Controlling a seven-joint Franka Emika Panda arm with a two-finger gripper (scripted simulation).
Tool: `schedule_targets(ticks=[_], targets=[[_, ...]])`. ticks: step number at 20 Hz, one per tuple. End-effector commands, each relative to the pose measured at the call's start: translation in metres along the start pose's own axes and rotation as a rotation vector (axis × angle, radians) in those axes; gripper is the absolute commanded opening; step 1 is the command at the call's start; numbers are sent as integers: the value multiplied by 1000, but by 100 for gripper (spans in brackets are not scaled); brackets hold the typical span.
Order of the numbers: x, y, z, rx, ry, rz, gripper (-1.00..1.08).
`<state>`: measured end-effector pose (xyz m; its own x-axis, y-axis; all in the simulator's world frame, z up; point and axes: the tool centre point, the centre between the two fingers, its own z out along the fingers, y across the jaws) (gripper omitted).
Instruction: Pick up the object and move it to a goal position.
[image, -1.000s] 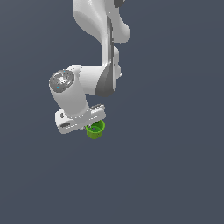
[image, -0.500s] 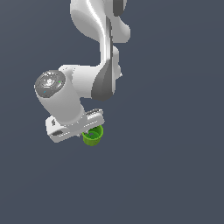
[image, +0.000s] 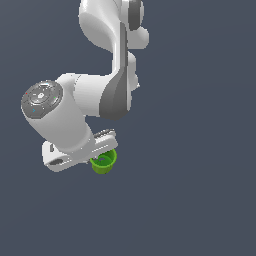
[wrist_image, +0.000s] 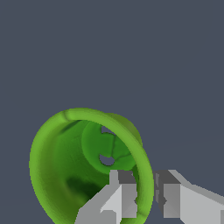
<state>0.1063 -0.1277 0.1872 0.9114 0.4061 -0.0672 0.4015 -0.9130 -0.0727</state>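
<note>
In the exterior view, going from the left, the big white robot arm bends down and its round grey end cap faces the camera; a second ago that cap sat a little higher and more to the exterior view's right, so the wrist has swung down and toward the exterior view's left; below it is the white gripper, and just under its right end hangs the small bright green cup with a hollow top; the cup has come along with the gripper, so I think it is being carried and not left behind.

In the wrist view the green cup is very close and we look into its hollow; one grey finger is inside the rim and the other is just outside; the fingers are pinching the cup's wall between them.

The grab looks done; the job left is to carry the cup to the goal, which no picture shows.
</note>
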Motion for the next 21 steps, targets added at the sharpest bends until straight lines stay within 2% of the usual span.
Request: schedule_targets(ticks=[1,10,21], targets=[[7,3,-6,-1,2,-1,-100],[22,11,-18,-1,2,-1,-100],[27,14,-21,-1,2,-1,-100]])
